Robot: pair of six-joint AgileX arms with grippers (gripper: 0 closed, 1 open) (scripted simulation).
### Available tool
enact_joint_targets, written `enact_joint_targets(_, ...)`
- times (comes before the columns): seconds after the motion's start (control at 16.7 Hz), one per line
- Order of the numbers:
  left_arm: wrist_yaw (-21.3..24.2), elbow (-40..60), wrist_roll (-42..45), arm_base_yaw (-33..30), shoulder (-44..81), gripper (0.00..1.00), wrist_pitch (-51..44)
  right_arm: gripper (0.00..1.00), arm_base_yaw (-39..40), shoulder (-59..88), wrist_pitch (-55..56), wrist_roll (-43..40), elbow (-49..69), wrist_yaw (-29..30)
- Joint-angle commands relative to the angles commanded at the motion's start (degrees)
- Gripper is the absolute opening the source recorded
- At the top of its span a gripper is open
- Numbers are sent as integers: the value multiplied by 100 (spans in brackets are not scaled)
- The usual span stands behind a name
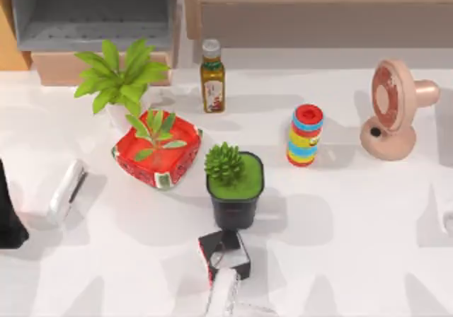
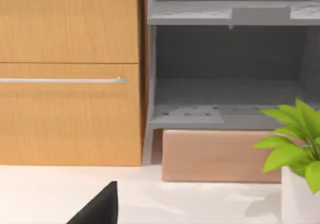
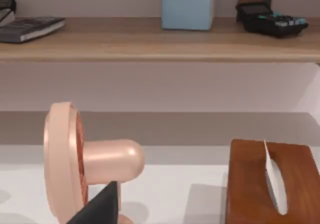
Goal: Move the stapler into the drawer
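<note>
Stapler point(image 1: 66, 189): slim white bar with a dark underside strip, lying tilted on the white table point(image 1: 354, 225) at its left side, clear of any gripper. Left arm point(image 1: 8, 211): dark form at the table's left edge, just beside the stapler and not touching it; whether its pincer is wide or narrow, I cannot tell. Drawer point(image 1: 92, 20): shut at the table's far upper left, wooden, with a silver handle, well apart from the stapler. Leafy plant in a white pot point(image 1: 119, 83): before the grey shelf unit. Red box with a small plant point(image 1: 157, 151): right of the stapler. Oil bottle point(image 1: 212, 76), succulent in a black pot point(image 1: 233, 186), small black box point(image 1: 225, 253), striped cylinder point(image 1: 306, 134), pink fan point(image 1: 393, 108): ranged rightward. Right arm: parked near the fan, by the right wrist view; pincer state cannot be told.
</note>
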State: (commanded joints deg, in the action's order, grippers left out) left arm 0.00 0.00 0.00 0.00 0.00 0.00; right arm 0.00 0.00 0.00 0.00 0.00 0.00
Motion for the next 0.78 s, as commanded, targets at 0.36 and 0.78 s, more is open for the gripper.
enact_joint_targets(0.36, 187, 26, 531, 2, 516, 100, 64, 100, 0, 0, 0, 0, 0, 0)
enact_joint_targets(0.78, 919, 924, 3021, 265, 3007, 100, 1214, 100, 0, 0, 0, 0, 0, 0)
